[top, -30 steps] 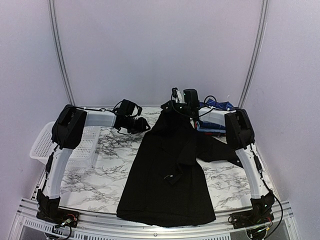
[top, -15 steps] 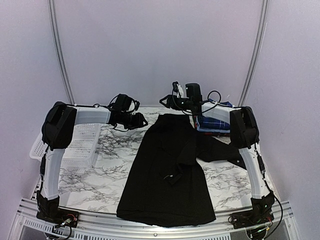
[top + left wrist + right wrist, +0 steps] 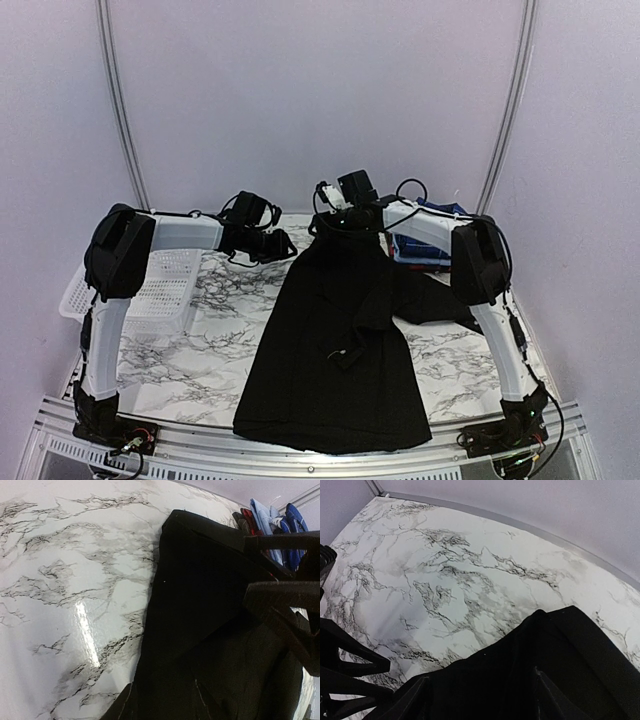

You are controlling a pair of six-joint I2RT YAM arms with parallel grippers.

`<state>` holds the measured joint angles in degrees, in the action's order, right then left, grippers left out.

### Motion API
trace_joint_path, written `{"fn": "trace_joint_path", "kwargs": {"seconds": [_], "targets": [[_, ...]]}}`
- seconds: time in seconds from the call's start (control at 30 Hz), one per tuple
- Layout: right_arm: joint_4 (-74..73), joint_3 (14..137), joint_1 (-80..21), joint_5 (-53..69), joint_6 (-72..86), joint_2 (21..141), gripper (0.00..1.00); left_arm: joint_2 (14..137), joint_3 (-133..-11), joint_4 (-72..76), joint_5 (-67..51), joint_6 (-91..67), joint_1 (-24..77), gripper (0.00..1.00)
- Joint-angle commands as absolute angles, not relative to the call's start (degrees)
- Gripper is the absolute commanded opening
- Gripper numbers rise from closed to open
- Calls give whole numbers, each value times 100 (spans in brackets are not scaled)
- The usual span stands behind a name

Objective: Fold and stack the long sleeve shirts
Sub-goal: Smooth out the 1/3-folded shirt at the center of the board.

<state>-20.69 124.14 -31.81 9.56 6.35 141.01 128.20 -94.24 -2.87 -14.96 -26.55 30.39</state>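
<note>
Our right gripper has just let go of the shirt and swung left over its collar; its jaws stand wide and empty. The shirt lies spread on the table, one sleeve out toward the stack. Our left gripper hovers half open beside the collar, holding nothing. We judge folding can start

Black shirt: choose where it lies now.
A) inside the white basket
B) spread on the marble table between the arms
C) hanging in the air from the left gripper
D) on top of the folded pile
B: the black shirt lies spread on the marble table, apart from the white basket and the folded pile.
</note>
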Motion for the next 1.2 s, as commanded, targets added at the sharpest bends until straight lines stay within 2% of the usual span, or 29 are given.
{"fn": "trace_joint_path", "kwargs": {"seconds": [0.0, 0.17, 0.37, 0.43, 0.5, 0.53, 0.63, 0.83, 1.03, 1.17], "targets": [[-2555, 12784, -3163, 661, 411, 14152, 60, 12608, -9360, -312, -1537, -2674, 3067, 40], [-2947, 12986, -3162, 477, 480, 14247, 47, 12629, -9408, -316, -1549, -2672, 3076, 39], [-3094, 13071, -3127, 590, 612, 14255, 15, 12639, -9439, -316, -1575, -2681, 3085, 39], [-3162, 13144, -3127, 667, 596, 14257, 17, 12639, -9431, -316, -1574, -2681, 3093, 39], [-3245, 13225, -3128, 701, 573, 14249, 31, 12631, -9428, -314, -1573, -2672, 3094, 39], [-3274, 13247, -3129, 691, 557, 14243, 34, 12631, -9430, -315, -1573, -2672, 3094, 39], [-3362, 13255, -3123, 633, 539, 14213, 37, 12638, -9448, -308, -1579, -2676, 3094, 39], [-3632, 13329, -3128, 629, 528, 14282, 29, 12647, -9483, -307, -1600, -2689, 3102, 39], [-3811, 13403, -3129, 625, 492, 14326, 28, 12647, -9483, -299, -1608, -2690, 3120, 38], [-3672, 13355, -3127, 874, 530, 14317, 17, 12649, -9479, -292, -1615, -2700, 3135, 38]]}}
